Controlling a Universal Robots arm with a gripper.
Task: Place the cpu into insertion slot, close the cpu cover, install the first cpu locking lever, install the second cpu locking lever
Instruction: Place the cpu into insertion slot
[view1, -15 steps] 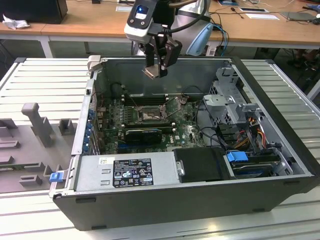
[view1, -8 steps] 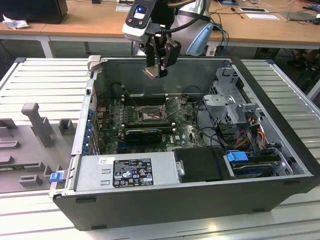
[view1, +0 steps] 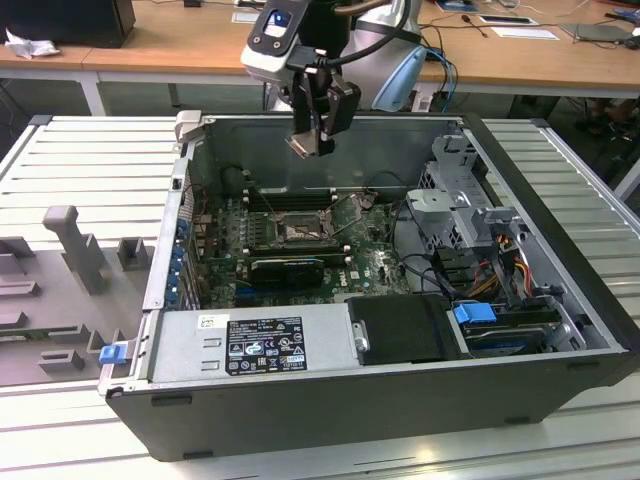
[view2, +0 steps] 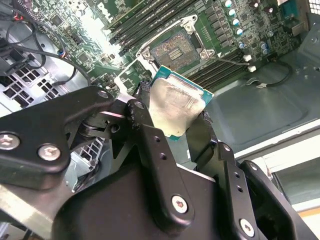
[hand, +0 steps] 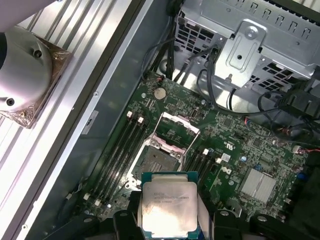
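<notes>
My gripper (view1: 312, 143) hangs above the open computer case, shut on the cpu (view1: 299, 147). In both wrist views the cpu (view2: 176, 102) (hand: 167, 204) shows its dull silver top between the black fingers (view2: 150, 145). The insertion slot (view1: 299, 229) (hand: 163, 159) (view2: 174, 50) lies bare on the green motherboard (view1: 370, 255), well below the cpu, with its greyish pin field showing. The cpu cover (hand: 178, 126) stands swung up at one edge of the slot. Thin metal levers (view1: 342, 206) are raised beside the slot.
The case's black walls (view1: 560, 210) ring the board. A grey power supply with a black label (view1: 262, 343) lies along the near side. A metal drive cage with cables (view1: 470, 210) fills the exterior view's right. Long black memory slots (hand: 120, 150) flank the socket.
</notes>
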